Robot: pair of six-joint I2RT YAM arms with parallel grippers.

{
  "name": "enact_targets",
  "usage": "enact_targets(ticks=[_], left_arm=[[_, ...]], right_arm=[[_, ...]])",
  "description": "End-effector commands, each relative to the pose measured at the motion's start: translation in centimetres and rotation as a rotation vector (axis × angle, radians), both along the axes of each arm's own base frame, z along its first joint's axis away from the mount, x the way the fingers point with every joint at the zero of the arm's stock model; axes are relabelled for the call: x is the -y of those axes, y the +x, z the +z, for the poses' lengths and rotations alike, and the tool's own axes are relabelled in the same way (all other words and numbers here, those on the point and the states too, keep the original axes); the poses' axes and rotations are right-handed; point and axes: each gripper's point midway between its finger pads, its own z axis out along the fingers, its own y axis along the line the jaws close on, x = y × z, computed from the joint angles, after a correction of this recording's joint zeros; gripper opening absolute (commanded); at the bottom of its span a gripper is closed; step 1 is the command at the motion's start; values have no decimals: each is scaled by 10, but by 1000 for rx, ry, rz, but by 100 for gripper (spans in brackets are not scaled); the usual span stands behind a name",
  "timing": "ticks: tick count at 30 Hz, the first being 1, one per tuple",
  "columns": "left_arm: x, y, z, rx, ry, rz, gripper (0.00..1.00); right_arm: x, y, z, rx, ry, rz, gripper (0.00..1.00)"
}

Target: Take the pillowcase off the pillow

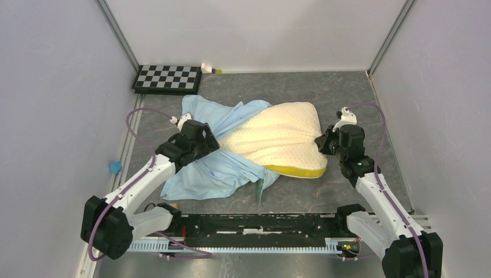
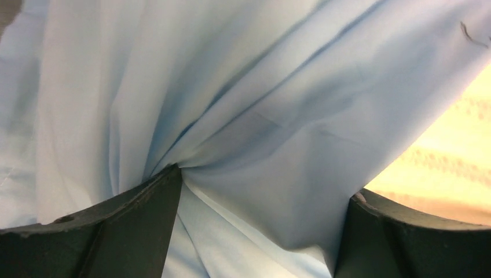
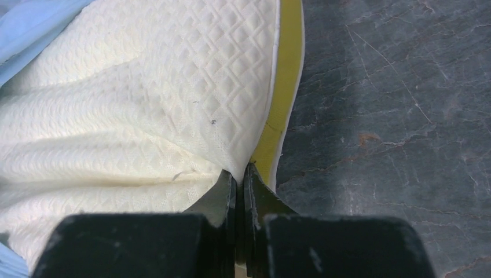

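The cream pillow (image 1: 284, 136) lies mid-table, its right two-thirds bare, with a mustard band along its near edge. The light-blue pillowcase (image 1: 202, 171) is bunched over its left end and spreads left and toward me; a pale green flap (image 1: 259, 188) hangs at its near edge. My left gripper (image 1: 211, 142) presses into the blue cloth with its jaws wide apart; in the left wrist view the pillowcase (image 2: 231, 87) bulges between the fingers (image 2: 145, 220) and the pillow (image 2: 446, 150) shows at the right. My right gripper (image 3: 242, 171) is shut on the pillow (image 3: 145, 104) at its right edge, beside the yellow band (image 3: 286, 75).
A checkerboard (image 1: 167, 78) lies at the back left with a small white and green object (image 1: 209, 68) beside it. A small blue thing (image 1: 114, 167) sits by the left wall. The dark stone table (image 1: 359, 98) is walled on three sides; a black rail (image 1: 260, 223) runs along the near edge.
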Motion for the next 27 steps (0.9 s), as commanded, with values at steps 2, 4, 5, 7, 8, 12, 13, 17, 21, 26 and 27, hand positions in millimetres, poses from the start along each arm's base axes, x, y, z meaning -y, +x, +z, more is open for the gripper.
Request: enact_targets(ticks=[2, 4, 5, 7, 8, 12, 13, 17, 21, 26, 27], left_arm=[[23, 2, 29, 97, -28, -216, 92], [30, -1, 44, 127, -33, -259, 98], [30, -2, 49, 134, -24, -251, 100], [25, -5, 62, 143, -7, -225, 100], [25, -6, 69, 152, -4, -234, 100], [41, -18, 100, 199, -73, -324, 100], [53, -25, 107, 200, -122, -367, 100], [103, -55, 131, 206, -266, -506, 100], [143, -83, 134, 222, -224, -585, 100], [180, -104, 106, 128, -168, -687, 100], [189, -109, 99, 115, -158, -720, 100]], right_arm=[[-9, 19, 36, 133, -8, 107, 25], [-19, 18, 37, 122, 3, 172, 71], [-22, 17, 38, 112, 3, 190, 86], [-24, 15, 41, 108, -2, 211, 96], [-23, 14, 45, 124, -6, 213, 98], [-24, 9, 76, 222, -11, 217, 98], [-27, 8, 83, 231, -13, 232, 98], [-46, -1, 88, 209, -22, 301, 98], [-68, -14, 72, 165, -47, 363, 98], [-94, -38, 42, 96, -42, 475, 98], [-102, -43, 38, 91, -26, 512, 97]])
